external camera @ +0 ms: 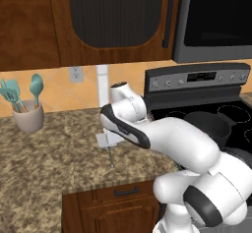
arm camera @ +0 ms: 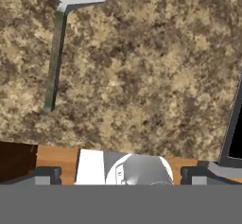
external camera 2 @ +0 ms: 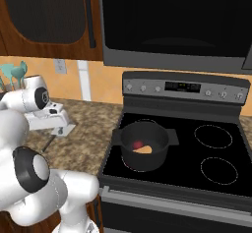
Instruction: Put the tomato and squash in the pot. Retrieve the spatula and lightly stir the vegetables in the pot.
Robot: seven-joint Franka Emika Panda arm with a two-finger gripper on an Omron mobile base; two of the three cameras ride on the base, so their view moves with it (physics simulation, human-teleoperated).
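Hand (arm camera: 121, 173) hovers above the speckled brown granite counter (arm camera: 151, 76), empty, fingers apart. Your flat grey spatula (arm camera: 56, 53) lies at 11 o'clock. Red tomato (external camera 2: 138, 144) and tan squash (external camera 2: 144, 150) are already in the dark grey pot (external camera 2: 143, 152); grabbing, stirring remain.

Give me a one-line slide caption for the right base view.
Tomato and squash sit in the pot on the stove while the spatula lies on the counter.

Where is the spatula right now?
The spatula lies flat on the brown counter, left of the stove, under the robot's hand.
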